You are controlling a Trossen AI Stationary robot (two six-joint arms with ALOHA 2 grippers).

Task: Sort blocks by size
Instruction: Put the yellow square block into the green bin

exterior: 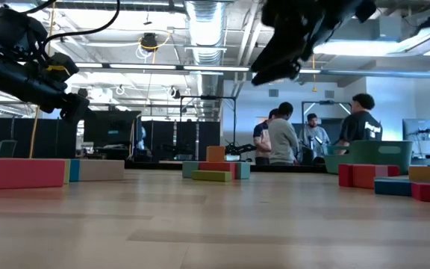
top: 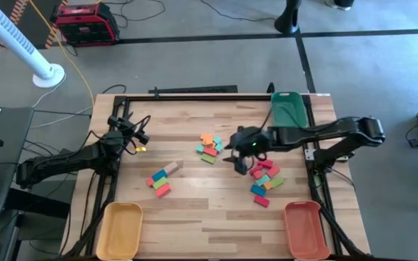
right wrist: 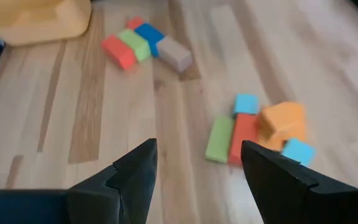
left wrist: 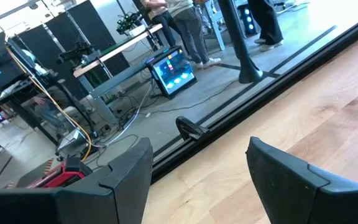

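While the right arm's dark two-finger gripper (top: 232, 156) hovered spread and empty above mid-tabletop, a clean pick called for lowering squarely over one small solid-coloured block (right wrist: 219, 139) in the central cluster. Other clusters lay toward the near edge. The left gripper (left wrist: 197, 171) waited spread, empty, near the left edge.

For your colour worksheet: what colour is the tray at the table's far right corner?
Green tray; clearest in the high view.
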